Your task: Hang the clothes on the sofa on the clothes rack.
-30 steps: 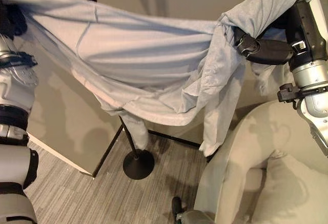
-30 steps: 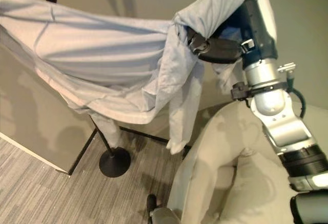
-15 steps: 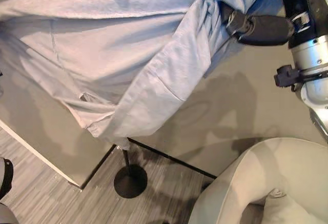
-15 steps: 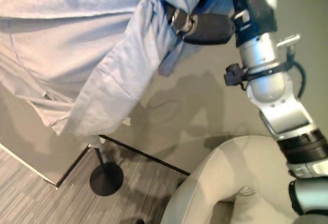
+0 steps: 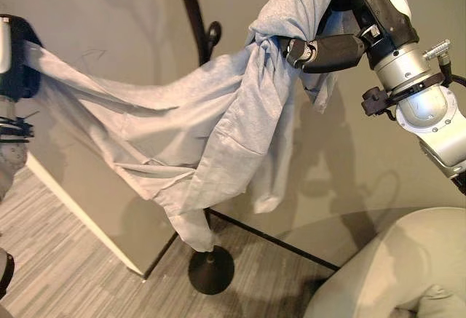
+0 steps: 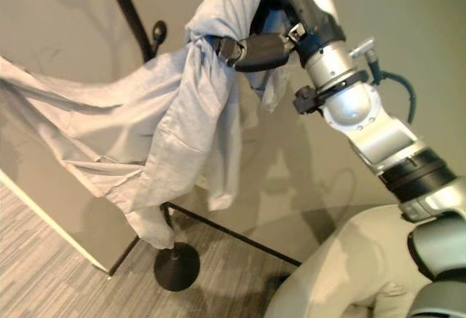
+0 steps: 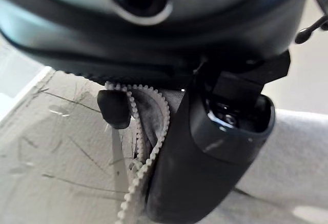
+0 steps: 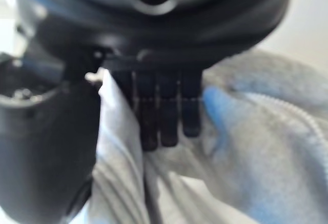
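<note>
Over the last second the camera has swung, so the sofa (image 5: 393, 267) now sits low at the right edge and more of the wall shows; that shift belongs to the view, not to the things. Against the clothes rack (image 5: 195, 20), the light grey garment (image 5: 196, 136) has changed its hang: a second ago it stretched wide and high across the pole, and now it sags in a loose swag below the hook. The right hand (image 5: 324, 50) has come closer to the pole with its bunch of cloth, and the left hand (image 5: 18, 78) has dropped lower at the far left.
</note>
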`<state>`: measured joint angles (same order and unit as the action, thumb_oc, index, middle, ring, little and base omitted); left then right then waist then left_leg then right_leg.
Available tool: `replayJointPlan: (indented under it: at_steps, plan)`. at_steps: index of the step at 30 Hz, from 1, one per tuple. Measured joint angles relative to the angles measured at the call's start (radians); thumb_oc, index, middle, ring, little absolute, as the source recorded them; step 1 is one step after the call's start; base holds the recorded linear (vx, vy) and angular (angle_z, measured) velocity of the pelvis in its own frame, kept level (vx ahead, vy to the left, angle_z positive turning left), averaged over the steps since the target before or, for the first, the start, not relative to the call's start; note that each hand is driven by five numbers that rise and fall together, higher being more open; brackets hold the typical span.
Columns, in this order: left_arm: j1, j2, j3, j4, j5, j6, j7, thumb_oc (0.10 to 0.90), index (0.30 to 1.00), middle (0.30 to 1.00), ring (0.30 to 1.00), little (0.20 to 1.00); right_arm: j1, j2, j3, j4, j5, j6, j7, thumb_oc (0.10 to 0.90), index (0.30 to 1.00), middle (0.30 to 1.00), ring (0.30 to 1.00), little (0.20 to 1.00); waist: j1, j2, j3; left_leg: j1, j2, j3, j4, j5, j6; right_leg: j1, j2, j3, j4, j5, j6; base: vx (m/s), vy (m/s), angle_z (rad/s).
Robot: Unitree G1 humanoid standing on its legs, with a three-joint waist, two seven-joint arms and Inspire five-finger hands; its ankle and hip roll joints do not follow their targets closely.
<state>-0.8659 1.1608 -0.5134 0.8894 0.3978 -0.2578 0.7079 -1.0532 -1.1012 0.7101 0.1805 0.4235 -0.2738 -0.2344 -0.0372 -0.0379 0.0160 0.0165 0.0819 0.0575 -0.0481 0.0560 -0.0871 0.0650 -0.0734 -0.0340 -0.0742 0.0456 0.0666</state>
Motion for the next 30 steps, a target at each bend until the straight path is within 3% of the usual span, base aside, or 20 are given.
replayJointPlan:
  at_steps: [2,3,5,7,8,9,10,11,13,15,17,19,24,25,26,27,28,29,30]
  plan:
    - [0.003,-0.050,0.060,-0.006,-0.001,0.003,0.002,0.400,0.300,0.300,0.300,0.300,0.077,0.015,-0.043,-0.052,0.002,0.003,0.008,0.400,0.300,0.300,0.300,0.300,0.009,-0.004,0.001,0.003,-0.016,0.017,-0.016,0.011,0.013,-0.022,-0.017,0.018,0.018,0.000,0.013,0.03,0.119,-0.21]
    - [0.016,-0.057,0.077,-0.009,0.002,0.006,0.002,0.400,0.300,0.300,0.300,0.300,0.203,0.015,-0.103,-0.127,0.001,-0.002,0.021,0.400,0.300,0.300,0.300,0.300,-0.006,-0.013,-0.001,0.009,-0.029,0.018,-0.045,0.016,0.017,-0.032,-0.029,0.025,0.020,0.000,0.017,0.02,0.092,-0.14]
    - [0.055,-0.068,0.111,-0.021,0.017,0.015,0.002,0.400,0.300,0.300,0.300,0.300,0.308,0.015,-0.156,-0.172,0.001,-0.002,0.035,0.400,0.300,0.300,0.300,0.300,-0.011,-0.012,-0.002,0.005,-0.029,0.019,-0.048,0.016,0.017,-0.045,-0.035,0.031,0.023,-0.004,0.024,0.01,0.077,-0.08]
    - [0.130,-0.133,0.155,-0.045,0.040,0.065,-0.032,0.400,0.300,0.300,0.300,0.300,0.473,0.034,-0.258,-0.198,0.000,0.004,0.043,0.400,0.300,0.300,0.300,0.300,-0.019,0.001,-0.006,-0.020,-0.027,0.033,-0.048,0.015,0.018,-0.065,-0.036,0.036,0.019,-0.013,0.037,0.00,0.065,0.01]
    - [0.159,-0.134,0.155,-0.041,0.046,0.069,-0.058,0.400,0.300,0.300,0.300,0.300,0.483,0.032,-0.258,-0.196,0.000,0.006,0.046,0.400,0.300,0.300,0.300,0.300,-0.028,0.006,-0.003,-0.026,-0.027,0.034,-0.048,0.015,0.018,-0.071,-0.035,0.037,0.014,-0.013,0.037,-0.02,0.063,-0.08]
    - [0.215,-0.200,0.167,-0.050,0.061,0.115,-0.095,0.400,0.300,0.300,0.300,0.300,0.570,0.043,-0.327,-0.216,-0.002,0.013,0.053,0.400,0.300,0.300,0.300,0.300,-0.029,0.005,0.002,-0.043,-0.031,0.043,-0.047,0.015,0.018,-0.085,-0.033,0.040,0.003,-0.013,0.037,-0.04,0.058,-0.14]
    - [0.295,-0.277,0.187,-0.062,0.056,0.167,-0.124,0.400,0.300,0.300,0.300,0.300,0.641,0.079,-0.384,-0.228,-0.001,0.013,0.052,0.400,0.300,0.300,0.300,0.300,-0.035,0.010,0.006,-0.051,-0.028,0.041,-0.048,0.015,0.018,-0.089,-0.034,0.039,-0.001,-0.011,0.039,-0.04,0.032,-0.32]
    - [0.435,-0.334,0.185,-0.144,0.059,0.210,-0.174,0.400,0.300,0.300,0.300,0.300,0.704,0.118,-0.431,-0.240,-0.002,0.016,0.056,0.400,0.300,0.300,0.300,0.300,-0.037,-0.009,0.024,-0.061,-0.031,0.042,-0.048,0.016,0.019,-0.108,-0.035,0.042,-0.005,-0.003,0.052,-0.04,0.030,-0.29]
    - [0.654,-0.471,0.177,-0.315,0.088,0.195,-0.221,0.400,0.300,0.300,0.300,0.300,0.774,0.212,-0.471,-0.247,-0.001,0.035,0.067,0.400,0.300,0.300,0.300,0.300,-0.038,-0.053,0.073,-0.074,-0.030,0.040,-0.048,0.038,0.048,-0.117,-0.035,0.043,-0.018,0.028,0.054,-0.02,0.010,-0.14]
    - [0.751,-0.655,0.144,-0.344,0.117,0.171,-0.232,0.400,0.300,0.300,0.300,0.300,0.791,0.342,-0.475,-0.284,0.015,0.042,0.092,0.400,0.300,0.300,0.300,0.300,-0.028,-0.056,0.085,-0.070,-0.039,0.038,-0.048,0.051,0.051,-0.110,-0.042,0.048,-0.019,0.045,0.046,-0.01,0.002,0.17]
    - [0.759,-0.727,0.157,-0.324,0.114,0.169,-0.232,0.400,0.300,0.300,0.300,0.300,0.777,0.411,-0.478,-0.294,0.037,0.041,0.112,0.400,0.300,0.300,0.300,0.300,-0.019,-0.046,0.097,-0.061,-0.045,0.033,-0.043,0.059,0.051,-0.095,-0.042,0.044,-0.019,0.057,0.042,0.01,-0.023,0.12]
    - [0.746,-0.794,0.193,-0.268,0.093,0.179,-0.231,0.400,0.300,0.300,0.300,0.300,0.779,0.577,-0.477,-0.293,0.092,0.041,0.110,0.400,0.300,0.300,0.300,0.300,-0.008,-0.037,0.104,-0.038,-0.041,0.036,-0.042,0.058,0.052,-0.074,-0.037,0.042,-0.019,0.056,0.042,0.01,-0.047,-0.04]
    - [0.737,-0.812,0.203,-0.271,0.007,0.177,-0.230,0.400,0.300,0.300,0.300,0.300,0.779,0.674,-0.431,-0.261,0.138,0.039,0.096,0.400,0.300,0.300,0.300,0.300,-0.003,-0.034,0.105,-0.020,-0.039,0.035,-0.042,0.058,0.052,-0.052,-0.035,0.037,-0.019,0.053,0.046,0.01,-0.031,0.02]
    - [0.742,-0.831,0.227,-0.273,-0.053,0.177,-0.221,0.400,0.300,0.300,0.300,0.300,0.783,0.724,-0.417,-0.217,0.157,0.030,0.091,0.456,0.385,0.385,0.385,0.385,-0.004,-0.034,0.105,-0.003,-0.039,0.035,-0.043,0.051,0.047,-0.036,-0.036,0.037,-0.019,0.043,0.051,0.02,-0.055,0.06]
    - [0.741,-0.847,0.229,-0.276,-0.082,0.174,-0.221,0.400,0.300,0.300,0.300,0.300,0.784,0.738,-0.396,-0.197,0.177,0.028,0.091,0.549,0.524,0.524,0.524,0.524,0.001,-0.034,0.105,-0.003,-0.039,0.033,-0.043,0.036,0.045,-0.033,-0.036,0.037,-0.019,0.024,0.039,0.02,-0.042,0.06]
    - [0.762,-0.856,0.245,-0.296,-0.140,0.172,-0.218,0.400,0.300,0.300,0.300,0.300,0.805,0.763,-0.382,-0.181,0.195,0.020,0.090,0.800,0.900,0.900,0.900,0.900,0.000,-0.034,0.106,0.000,-0.037,0.031,-0.043,0.037,0.044,-0.029,-0.035,0.037,-0.019,0.024,0.041,0.02,-0.037,0.03]
    - [0.787,-0.865,0.260,-0.318,-0.173,0.172,-0.217,0.417,0.326,0.326,0.326,0.326,0.823,0.785,-0.370,-0.174,0.209,0.018,0.089,0.800,0.900,0.900,0.900,0.900,-0.001,-0.034,0.106,0.004,-0.036,0.031,-0.044,0.037,0.044,-0.025,-0.034,0.037,-0.020,0.023,0.042,0.02,-0.030,0.01]
    - [0.806,-0.883,0.260,-0.327,-0.206,0.170,-0.216,0.480,0.420,0.420,0.420,0.420,0.848,0.805,-0.351,-0.161,0.227,0.017,0.090,0.800,0.900,0.900,0.900,0.900,0.000,-0.032,0.105,0.010,-0.035,0.030,-0.046,0.033,0.043,-0.019,-0.034,0.038,-0.019,0.020,0.044,0.03,-0.042,0.04]
    - [0.840,-0.908,0.258,-0.356,-0.284,0.162,-0.224,0.477,0.415,0.415,0.415,0.415,0.879,0.806,-0.314,-0.137,0.243,0.017,0.093,0.800,0.900,0.900,0.900,0.900,-0.001,-0.029,0.104,0.011,-0.032,0.021,-0.048,0.028,0.038,-0.016,-0.034,0.036,-0.019,0.016,0.049,0.02,-0.039,0.06]
